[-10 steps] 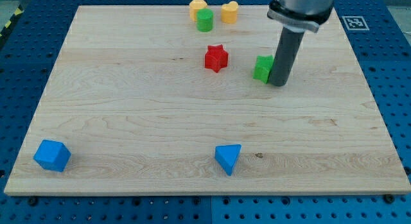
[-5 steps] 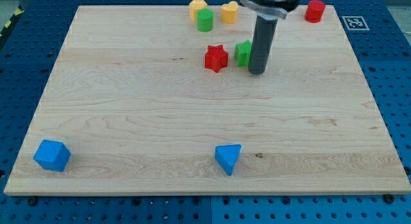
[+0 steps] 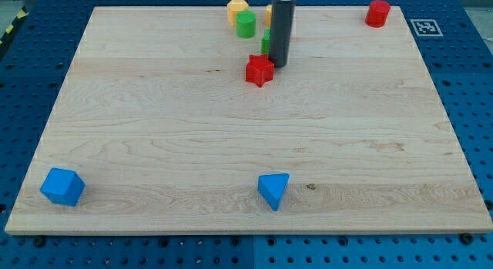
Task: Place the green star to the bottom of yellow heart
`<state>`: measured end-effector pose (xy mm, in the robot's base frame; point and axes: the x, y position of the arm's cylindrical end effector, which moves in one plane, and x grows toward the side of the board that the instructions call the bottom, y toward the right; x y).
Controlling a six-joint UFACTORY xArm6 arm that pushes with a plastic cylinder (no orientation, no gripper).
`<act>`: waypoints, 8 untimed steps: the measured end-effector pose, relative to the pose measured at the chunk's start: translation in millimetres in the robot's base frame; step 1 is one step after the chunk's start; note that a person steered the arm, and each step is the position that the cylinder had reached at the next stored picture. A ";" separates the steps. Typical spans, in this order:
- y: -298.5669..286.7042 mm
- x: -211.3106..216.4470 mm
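My tip (image 3: 279,65) rests on the board, at about 2 o'clock from the red star (image 3: 259,70). I carry no jaws, only the bare rod, holding nothing. The green star (image 3: 266,43) shows as a sliver at the rod's 9 o'clock edge, touching it, pinned there for pushing. The yellow heart (image 3: 269,15) sits at its 12 o'clock, mostly hidden. The green star's heading and long axis cannot be determined.

Robotics lab: wooden board (image 3: 154,130), blue perforated bench (image 3: 470,76), fiducial marker (image 3: 426,27).
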<state>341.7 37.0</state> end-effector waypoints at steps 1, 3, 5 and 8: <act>-15.2 -7.8; 8.2 -19.4; 17.1 -19.4; 38.5 -20.0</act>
<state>321.7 75.5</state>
